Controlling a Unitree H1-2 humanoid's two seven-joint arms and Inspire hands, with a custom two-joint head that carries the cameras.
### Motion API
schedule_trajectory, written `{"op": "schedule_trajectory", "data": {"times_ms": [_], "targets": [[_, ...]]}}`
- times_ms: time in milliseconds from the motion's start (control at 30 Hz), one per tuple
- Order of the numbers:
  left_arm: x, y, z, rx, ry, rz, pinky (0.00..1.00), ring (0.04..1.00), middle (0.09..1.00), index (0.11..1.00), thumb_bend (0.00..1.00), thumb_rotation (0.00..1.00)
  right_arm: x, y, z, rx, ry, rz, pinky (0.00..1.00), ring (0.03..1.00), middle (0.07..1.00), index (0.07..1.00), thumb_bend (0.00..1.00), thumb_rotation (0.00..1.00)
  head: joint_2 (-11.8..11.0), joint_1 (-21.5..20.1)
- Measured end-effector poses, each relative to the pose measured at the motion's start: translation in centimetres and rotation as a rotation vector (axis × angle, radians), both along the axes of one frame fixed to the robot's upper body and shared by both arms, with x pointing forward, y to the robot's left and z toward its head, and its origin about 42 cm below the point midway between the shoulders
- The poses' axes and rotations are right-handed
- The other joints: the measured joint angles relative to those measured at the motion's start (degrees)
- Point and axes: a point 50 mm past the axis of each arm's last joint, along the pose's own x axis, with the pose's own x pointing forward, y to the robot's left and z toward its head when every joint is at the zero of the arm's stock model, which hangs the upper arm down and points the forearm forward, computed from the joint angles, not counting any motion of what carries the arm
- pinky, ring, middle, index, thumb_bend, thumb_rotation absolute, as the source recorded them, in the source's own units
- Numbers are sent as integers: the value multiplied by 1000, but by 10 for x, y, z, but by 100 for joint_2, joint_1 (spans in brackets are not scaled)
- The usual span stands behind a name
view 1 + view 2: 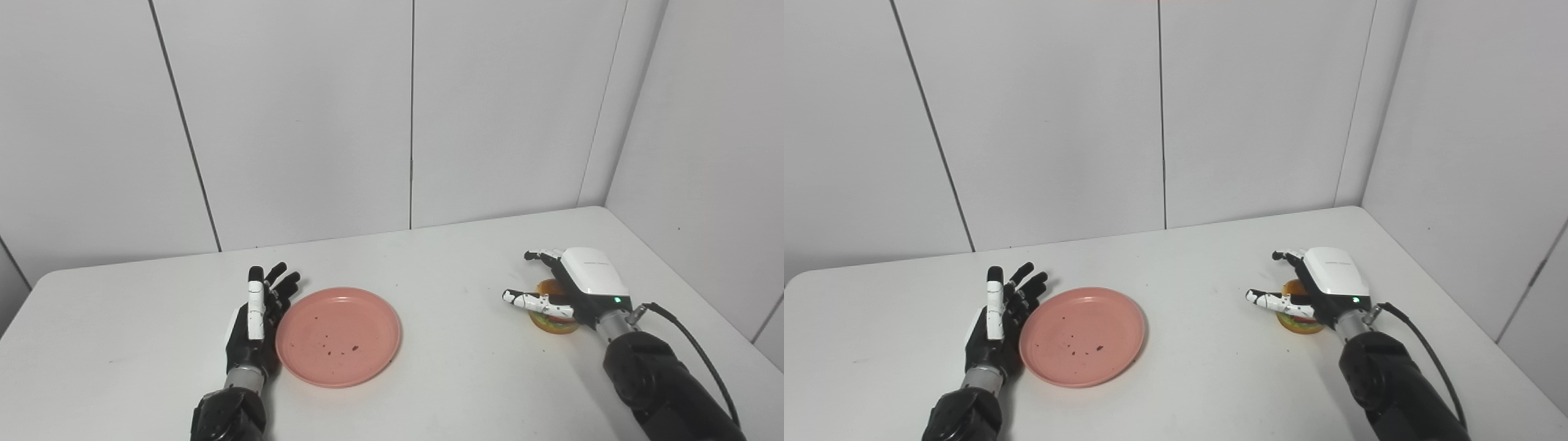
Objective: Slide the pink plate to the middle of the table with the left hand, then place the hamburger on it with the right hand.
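The left hand (257, 312) rests on its edge with fingers spread, against the pink plate (338, 335), which sits near mid-table — sliding looks nearly done. The right hand (566, 288) hovers spread over the hamburger (554, 318), not yet gripped.

I see the pink plate (338, 335) lying flat on the table, left of centre. It is round, shallow, with a raised rim, and its face carries a scatter of small dark specks. Nothing sits on it.

I see the hamburger (553, 313) well apart from it on the right side of the table, resting on the surface. Only part of it shows: an orange-tan bun on top, a thin strip of green and red at the lower edge. I can't make out the rest of it.
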Motion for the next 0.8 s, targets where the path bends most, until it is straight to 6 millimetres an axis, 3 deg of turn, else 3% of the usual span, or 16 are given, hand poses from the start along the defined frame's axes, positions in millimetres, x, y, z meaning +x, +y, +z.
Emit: {"op": "schedule_trajectory", "data": {"times_ms": [300,800], "targets": [[0,0,0,0,0,-1,1000,907,829,839,997,945,-4,-3,-5,1,22,-6,775,826,818,777,728,1000,17,9],[-1,-2,1,6,15,-14,1000,907,835,834,988,961,-6,-12,-28,-4,92,-42,745,811,806,760,720,1000,53,53]]}}
